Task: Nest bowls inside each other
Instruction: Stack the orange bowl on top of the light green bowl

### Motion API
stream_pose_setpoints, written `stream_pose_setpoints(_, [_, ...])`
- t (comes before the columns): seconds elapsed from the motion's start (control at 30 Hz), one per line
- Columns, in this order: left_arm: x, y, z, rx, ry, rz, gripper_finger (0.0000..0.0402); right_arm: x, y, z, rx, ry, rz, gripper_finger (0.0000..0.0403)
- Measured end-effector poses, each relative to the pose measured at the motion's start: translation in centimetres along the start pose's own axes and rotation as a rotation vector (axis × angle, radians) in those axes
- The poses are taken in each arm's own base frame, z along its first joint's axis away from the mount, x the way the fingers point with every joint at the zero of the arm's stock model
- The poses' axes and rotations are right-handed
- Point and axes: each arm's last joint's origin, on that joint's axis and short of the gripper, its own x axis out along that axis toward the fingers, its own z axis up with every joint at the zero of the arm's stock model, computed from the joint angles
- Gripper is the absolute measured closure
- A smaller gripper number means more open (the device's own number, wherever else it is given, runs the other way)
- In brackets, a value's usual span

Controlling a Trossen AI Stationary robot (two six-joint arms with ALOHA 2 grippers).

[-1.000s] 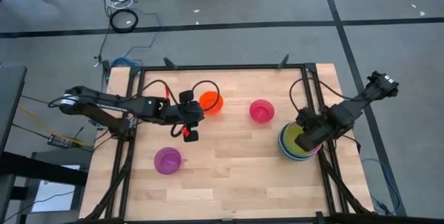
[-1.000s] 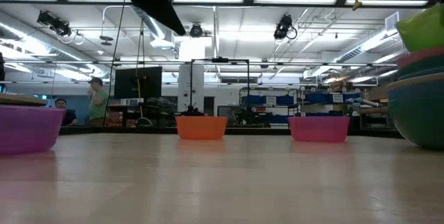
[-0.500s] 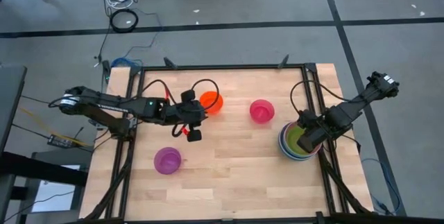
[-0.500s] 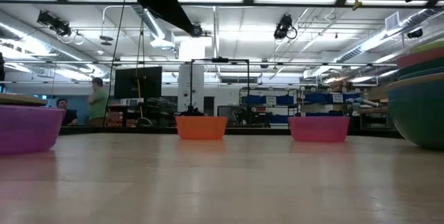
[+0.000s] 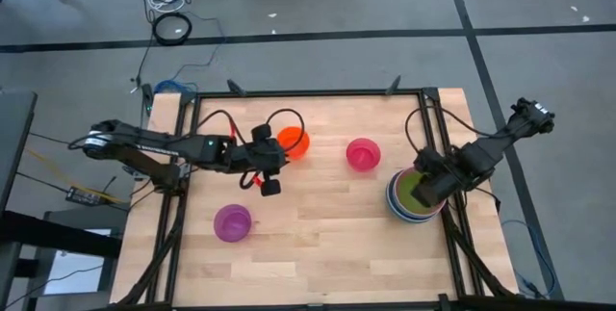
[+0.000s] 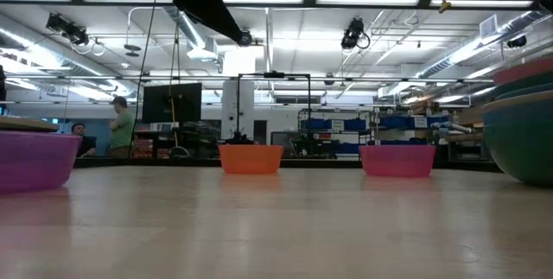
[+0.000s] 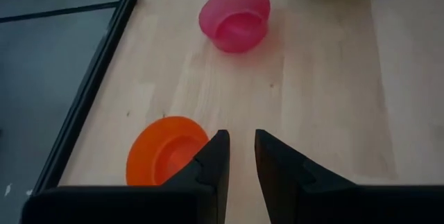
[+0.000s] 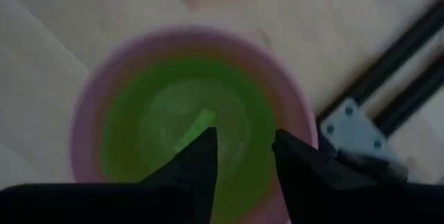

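the right pincer is hovering open and empty directly over the nested stack at the desk's right edge. the left pincer, slightly parted and holding nothing, is sitting just beside the orange bowl near the far edge, making it the nearer arm.

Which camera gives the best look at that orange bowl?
The high view: the orange bowl shows nearly whole from above, beside the left gripper. The left wrist view cuts part of it off behind a finger. The low view shows only its side, far off. The right wrist view misses it.
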Motion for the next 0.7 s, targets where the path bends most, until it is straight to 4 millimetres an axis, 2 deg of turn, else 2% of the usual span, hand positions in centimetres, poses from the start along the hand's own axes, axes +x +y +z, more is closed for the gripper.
stream_pose_setpoints(0.17, [2.0,-0.1,-0.4,0.036,0.058,0.016,0.0323,-2.1,0.3,0.5,-0.023,-0.226,0.054,0.0274])
stream_pose_setpoints(0.43, [6.4,0.1,-2.0,0.164,0.209,0.01,0.0323,-6.2,1.6,1.4,-0.085,-0.647,0.22,0.0275])
stream_pose_setpoints(0.57, [8.1,0.7,-3.1,0.194,0.297,-0.019,0.0323,-7.1,2.4,1.8,-0.121,-0.759,0.256,0.0275])
stream_pose_setpoints(0.7, [9.2,1.6,-4.1,0.199,0.378,-0.044,0.0323,-7.3,2.8,2.1,-0.14,-0.791,0.264,0.0276])
